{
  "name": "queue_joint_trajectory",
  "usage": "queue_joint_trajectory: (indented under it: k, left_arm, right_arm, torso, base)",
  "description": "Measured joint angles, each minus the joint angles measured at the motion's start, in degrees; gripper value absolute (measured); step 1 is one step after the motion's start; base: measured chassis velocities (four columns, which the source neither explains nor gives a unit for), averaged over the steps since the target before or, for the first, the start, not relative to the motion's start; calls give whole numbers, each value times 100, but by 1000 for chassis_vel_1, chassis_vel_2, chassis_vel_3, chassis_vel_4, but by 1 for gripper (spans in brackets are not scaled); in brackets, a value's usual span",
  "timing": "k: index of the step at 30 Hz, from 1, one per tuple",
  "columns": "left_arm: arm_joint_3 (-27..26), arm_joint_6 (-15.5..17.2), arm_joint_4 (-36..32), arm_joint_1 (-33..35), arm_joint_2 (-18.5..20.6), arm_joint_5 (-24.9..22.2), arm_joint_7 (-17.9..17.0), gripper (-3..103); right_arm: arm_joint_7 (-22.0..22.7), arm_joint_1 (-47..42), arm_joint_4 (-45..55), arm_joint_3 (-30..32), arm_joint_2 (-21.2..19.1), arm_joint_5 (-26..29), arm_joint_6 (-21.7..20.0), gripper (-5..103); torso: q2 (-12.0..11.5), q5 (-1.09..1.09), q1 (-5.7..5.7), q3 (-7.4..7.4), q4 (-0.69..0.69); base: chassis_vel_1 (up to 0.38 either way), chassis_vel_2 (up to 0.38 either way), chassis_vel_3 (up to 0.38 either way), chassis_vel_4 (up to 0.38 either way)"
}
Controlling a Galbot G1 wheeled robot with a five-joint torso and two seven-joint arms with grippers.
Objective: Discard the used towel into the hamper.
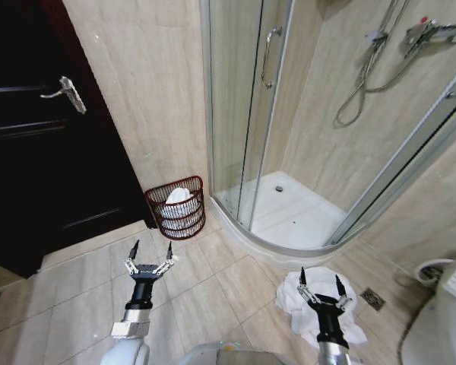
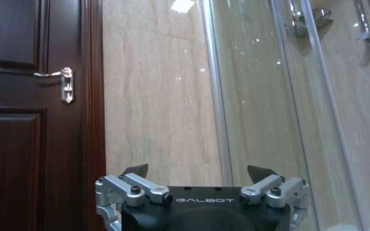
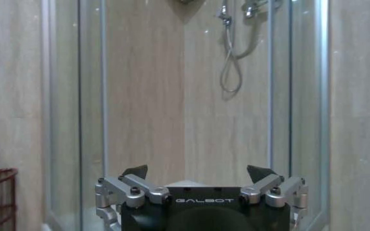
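1. On the tiled floor in the head view, the left gripper [image 1: 151, 254] and right gripper [image 1: 320, 281] both stand spread wide and empty; the right one hovers over a crumpled white towel [image 1: 298, 293]. The round reddish wire hamper [image 1: 175, 207] holds white cloth beside the glass shower enclosure [image 1: 243, 114].
2. Left wrist view: dark panelled door [image 2: 18, 120], splayed fingertips [image 2: 137, 170].
3. Right wrist view: the hamper's rim at the edge.

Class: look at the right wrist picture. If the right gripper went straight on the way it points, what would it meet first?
Probably the glass shower enclosure: the open right gripper faces it, though depth is unclear.
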Motion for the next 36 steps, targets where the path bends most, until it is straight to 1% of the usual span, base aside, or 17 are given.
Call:
queue_joint_trajectory:
  k: [2, 3, 5, 7, 8, 10, 12, 14, 16, 18, 19, 22, 36]
  left_arm:
    - [-9, 0, 30, -13, 23, -38, 0, 100]
    - [-9, 0, 30, -13, 23, -38, 0, 100]
    - [-39, 5, 121, -34, 97, -204, 84, 100]
    - [-41, 29, 152, -41, 138, -336, 121, 100]
    - [-41, 29, 152, -41, 138, -336, 121, 100]
    - [-45, 133, 152, -56, 184, -554, 179, 100]
    - [-51, 166, 143, -68, 192, -595, 198, 100]
    - [-76, 238, 84, -115, 203, -664, 314, 100]
    - [-77, 259, 66, -122, 206, -680, 347, 100]
    - [-70, 306, 31, -137, 204, -719, 438, 100]
    - [-70, 306, 31, -137, 204, -719, 438, 100]
    - [-60, 314, 30, -146, 201, -740, 510, 100]
    - [-75, 352, 27, -158, 222, -788, 575, 100]
  right_arm:
    - [-5, 34, -93, 58, 23, 24, 164, 100]
    - [-5, 34, -93, 58, 23, 24, 164, 100]
    - [-149, 100, -234, 199, 90, 20, 392, 100]
    - [-225, 120, -269, 229, 128, 23, 440, 100]
    - [-225, 120, -269, 229, 128, 23, 440, 100]
    - [-304, 132, -251, 229, 128, 58, 428, 100]
    - [-324, 134, -228, 228, 126, 63, 408, 100]
    - [-386, 149, -134, 234, 152, 77, 310, 100]
    - [-394, 152, -119, 239, 155, 84, 292, 100]
    - [-399, 153, -96, 255, 154, 117, 267, 100]
    - [-399, 153, -96, 255, 154, 117, 267, 100]
    - [-389, 139, -113, 262, 143, 131, 281, 100]
    - [-356, 113, -135, 254, 132, 94, 296, 100]
  torso:
    - [-64, 0, -26, -37, -1]
    - [-64, 0, -26, -37, -1]
    - [-144, 0, -55, -89, 0]
    - [-184, 0, -67, -117, -1]
    - [-184, 0, -67, -117, -1]
    - [-259, 0, -93, -166, 0]
    - [-282, 0, -102, -179, 0]
    - [-358, 0, -128, -230, 0]
    - [-380, 0, -135, -245, 0]
    - [-451, 0, -158, -293, 0]
    - [-451, 0, -158, -293, 0]
    - [-545, 0, -190, -356, 0]
    - [-847, 0, -297, -550, 0]
  base:
    - [0, 0, 0, 0]
    - [0, 0, 0, 0]
    - [0, 0, 0, 0]
    - [0, 0, 0, 0]
    - [0, 0, 0, 0]
    - [0, 0, 0, 0]
    - [0, 0, 0, 0]
    - [0, 0, 0, 0]
    - [0, 0, 0, 0]
    - [0, 0, 0, 0]
    - [0, 0, 0, 0]
    - [0, 0, 0, 0]
    - [0, 0, 0, 0]
